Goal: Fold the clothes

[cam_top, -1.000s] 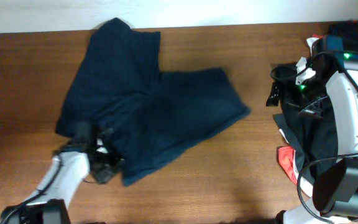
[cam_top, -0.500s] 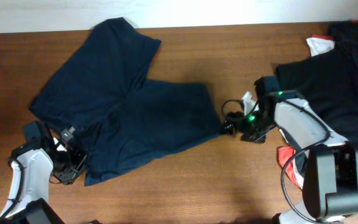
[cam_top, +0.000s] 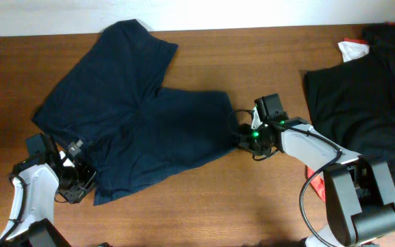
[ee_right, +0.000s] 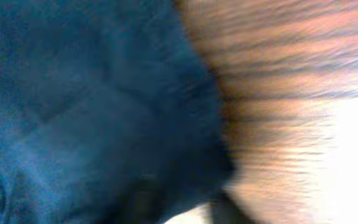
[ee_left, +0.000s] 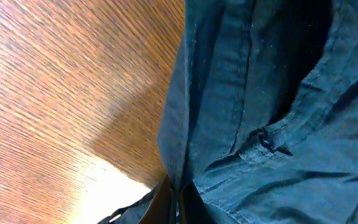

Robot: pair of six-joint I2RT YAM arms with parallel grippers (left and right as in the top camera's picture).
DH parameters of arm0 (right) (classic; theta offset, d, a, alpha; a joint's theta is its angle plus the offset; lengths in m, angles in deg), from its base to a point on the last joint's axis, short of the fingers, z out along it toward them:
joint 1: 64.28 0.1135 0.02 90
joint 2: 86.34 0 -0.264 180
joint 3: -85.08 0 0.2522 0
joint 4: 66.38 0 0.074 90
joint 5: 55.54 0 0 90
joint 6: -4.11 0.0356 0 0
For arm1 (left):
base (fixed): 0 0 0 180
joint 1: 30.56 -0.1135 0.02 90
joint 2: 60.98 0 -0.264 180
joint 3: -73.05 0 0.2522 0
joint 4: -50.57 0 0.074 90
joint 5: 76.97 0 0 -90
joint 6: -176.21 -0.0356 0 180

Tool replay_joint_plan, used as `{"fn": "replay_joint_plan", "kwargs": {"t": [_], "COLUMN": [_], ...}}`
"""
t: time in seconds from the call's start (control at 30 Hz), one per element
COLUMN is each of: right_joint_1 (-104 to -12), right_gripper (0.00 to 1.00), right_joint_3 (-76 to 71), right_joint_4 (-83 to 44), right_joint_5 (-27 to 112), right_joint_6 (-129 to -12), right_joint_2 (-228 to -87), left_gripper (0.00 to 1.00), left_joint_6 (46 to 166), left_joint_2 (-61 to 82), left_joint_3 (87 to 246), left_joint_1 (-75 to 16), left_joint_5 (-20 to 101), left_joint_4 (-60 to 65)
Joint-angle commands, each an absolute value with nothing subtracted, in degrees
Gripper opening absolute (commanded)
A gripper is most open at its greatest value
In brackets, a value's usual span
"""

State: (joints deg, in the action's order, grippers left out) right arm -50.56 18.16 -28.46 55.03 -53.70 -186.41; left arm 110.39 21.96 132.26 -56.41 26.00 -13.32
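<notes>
While left tool (cam_top: 79, 184) pinches edge of dark-navy fabric shorts (cam_top: 136, 116), right tool (cam_top: 245, 140) state unclear; cloth seems limp, light, best gripped at hems.

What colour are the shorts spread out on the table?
The shorts are plain dark navy blue, with no pattern. The overhead view shows this best.

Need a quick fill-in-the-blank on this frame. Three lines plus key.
1. The right gripper is at the shorts' edge nearest the ___ pile.
2. The left gripper touches the ___.
3. The shorts lie spread on the ___.
Missing: black; shorts; table.
</notes>
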Motion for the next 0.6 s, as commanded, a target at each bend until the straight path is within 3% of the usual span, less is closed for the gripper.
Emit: {"fn": "replay_joint_plan", "kwargs": {"t": [0.0, 0.03, 0.1, 0.27, 0.33, 0.57], "right_joint_1": [-53.97, -55.24, -58.28, -66.28, -70.19, -70.6], "right_gripper": [0.04, 0.04, 0.04, 0.04, 0.04, 0.04], "right_joint_3": [18.48, 18.37, 17.81, 16.32, 16.25, 16.67], "right_joint_4": [-27.91, -26.99, -24.41, -17.22, -4.35, 14.38], "right_joint_5": [49.29, 49.2, 48.74, 46.62, 33.2, 27.14], "right_joint_6": [-52.24, -52.61, -53.84, -60.22, -58.51, -53.42], "right_joint_2": [-186.78, -186.47, -185.1, -177.88, -171.59, -168.51], "left_gripper": [0.14, 0.18, 0.36, 0.37, 0.38, 0.44], "left_joint_6": [109.23, 109.23, 109.21, 109.21, 109.21, 109.23], "left_joint_2": [22.04, 22.04, 22.04, 22.04, 22.04, 22.04], "left_joint_3": [132.76, 132.76, 132.76, 132.76, 132.76, 132.76], "left_joint_1": [-56.17, -56.17, -56.17, -56.17, -56.17, -54.42], "left_joint_5": [25.85, 25.87, 26.83, 28.69, 28.69, 28.71], "left_joint_4": [-13.34, -13.36, -13.43, -13.41, -13.41, -11.09]}}
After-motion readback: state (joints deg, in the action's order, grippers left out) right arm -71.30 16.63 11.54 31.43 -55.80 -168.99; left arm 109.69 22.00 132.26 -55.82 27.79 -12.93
